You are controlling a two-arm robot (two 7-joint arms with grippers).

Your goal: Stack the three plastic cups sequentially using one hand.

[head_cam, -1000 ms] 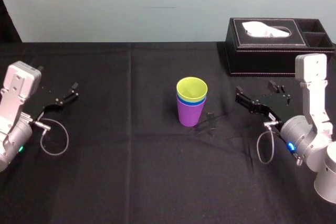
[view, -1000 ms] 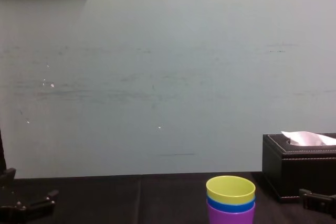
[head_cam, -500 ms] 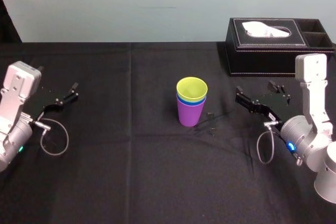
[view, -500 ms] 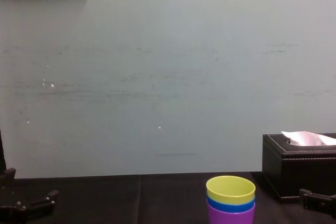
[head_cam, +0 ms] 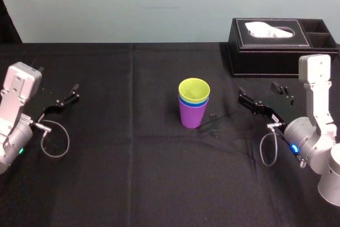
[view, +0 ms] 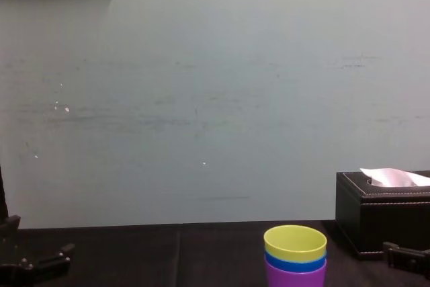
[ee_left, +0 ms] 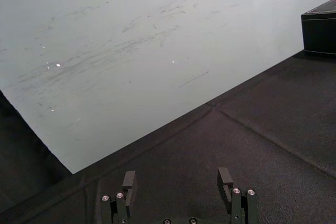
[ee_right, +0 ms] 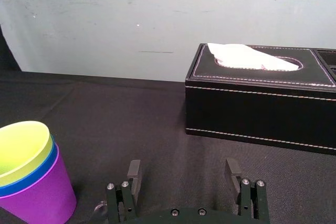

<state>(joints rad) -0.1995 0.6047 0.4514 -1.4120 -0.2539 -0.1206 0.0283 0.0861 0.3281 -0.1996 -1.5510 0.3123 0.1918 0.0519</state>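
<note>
Purple cup [head_cam: 191,117]: upright near the centre of the table [head_cam: 133,174], mouth up. It is the bottom, outermost cup of the stack and rests directly on the black cloth.
Blue cup [view: 295,264]: nested inside the purple cup. A narrow band under its rim shows above the purple rim.
Yellow-green cup [head_cam: 194,90]: nested inside the blue cup as the innermost, topmost cup. Its rim is the highest of the three and its interior holds nothing.
Stack condition: all three cups sit one inside another and the stack stands straight. No gripper touches it.
Right gripper [head_cam: 258,91]: low over the table on the robot's right, near the stack but apart from it, pointing toward the far side of the table.
Right fingers [ee_right: 134,174]: spread wide, nothing between them. In the right wrist view the stack lies off to one side of the gap, not inside it.
Left gripper [head_cam: 71,93]: low over the table at the robot's left edge, well apart from the stack.
Left fingers [ee_left: 128,182]: spread wide, nothing between them, bare cloth ahead of them.
Cables: a grey cable [head_cam: 265,151] loops from the right gripper base. A second loop hangs from the left gripper base.
Tissue box [head_cam: 276,51]: black, at the far right of the table, beyond the right gripper, with a white tissue [head_cam: 268,28] rising from its slot.
Wall [view: 215,99]: pale green, directly behind the far table edge.
</note>
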